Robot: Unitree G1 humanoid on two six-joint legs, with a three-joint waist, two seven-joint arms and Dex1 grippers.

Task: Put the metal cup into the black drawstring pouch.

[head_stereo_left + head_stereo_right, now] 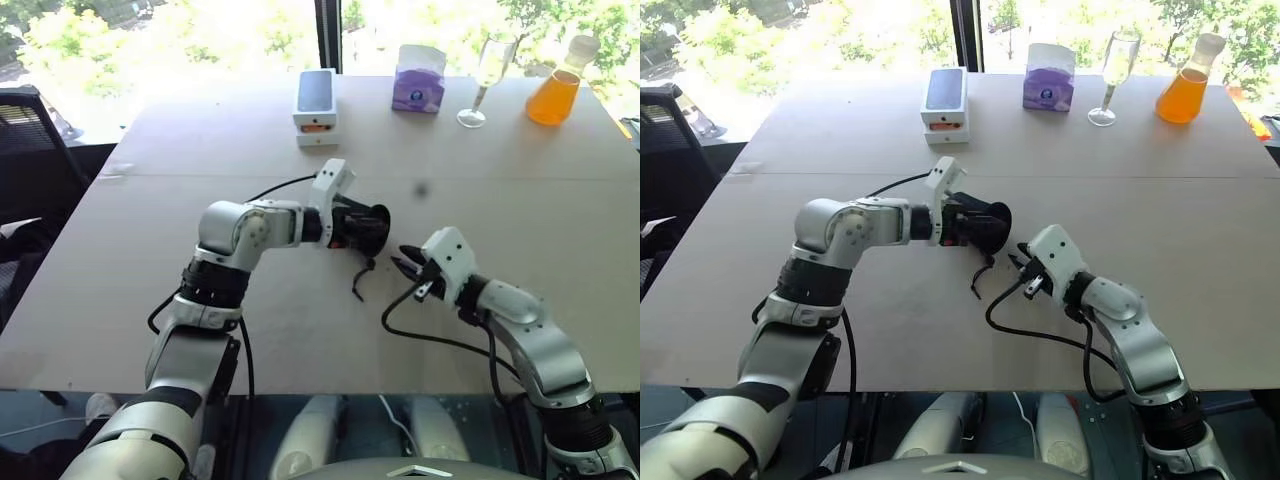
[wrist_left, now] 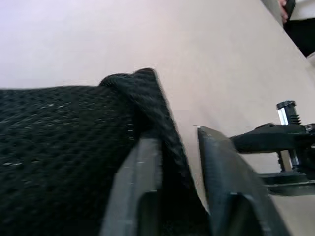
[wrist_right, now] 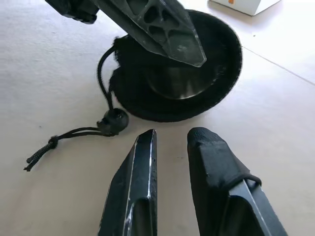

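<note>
While the left pincer (image 1: 372,228) pinches the black drawstring pouch (image 3: 216,69) holding the metal cup (image 3: 179,83), the right pincer (image 1: 405,262) gapes empty.

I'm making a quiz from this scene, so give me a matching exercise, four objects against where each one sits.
Things:
1. small silver steel cup
2. soft black drawstring pouch
3. tall clear wine glass
4. white phone box

Places:
A. far edge, between the purple tissue box and the orange flask
B. inside the pouch's mouth
C. far edge, left of the tissue box
D. mid-table, at the left gripper

Pairs: 1-B, 2-D, 3-A, 4-C
</note>
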